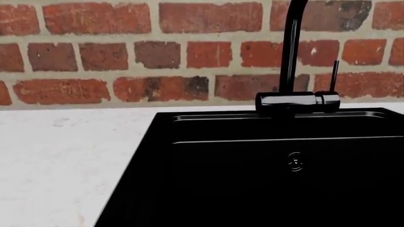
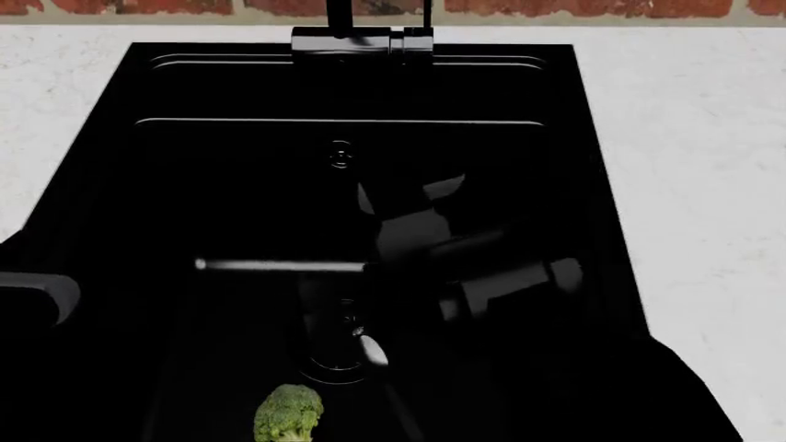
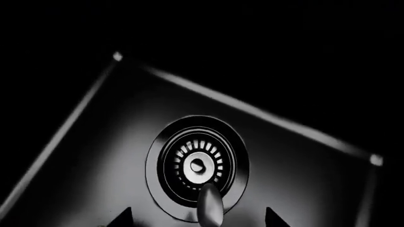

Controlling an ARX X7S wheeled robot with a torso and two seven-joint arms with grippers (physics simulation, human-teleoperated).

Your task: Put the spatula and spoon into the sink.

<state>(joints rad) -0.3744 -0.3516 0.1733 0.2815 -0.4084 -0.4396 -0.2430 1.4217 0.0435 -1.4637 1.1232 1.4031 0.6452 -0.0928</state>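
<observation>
Hanging over the sink [image 2: 590,184], the right gripper [image 3: 197,223] has let go of the spoon [image 3: 210,208], which lies in the sink, bowl at the drain [image 3: 197,165] (broccoli [image 2: 289,414] nearby); fingers open, apart from the spoon; left gripper's state cannot be told.

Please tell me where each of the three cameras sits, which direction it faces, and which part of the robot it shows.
Head view: high, looking down into the sink; the dark right arm crosses it.
Left wrist view: near the counter, facing the brick wall and faucet; no robot part shows.
Right wrist view: inside the basin, facing the drain; pincer tips and spoon show.
Shared: head and right wrist both show the drain.
</observation>
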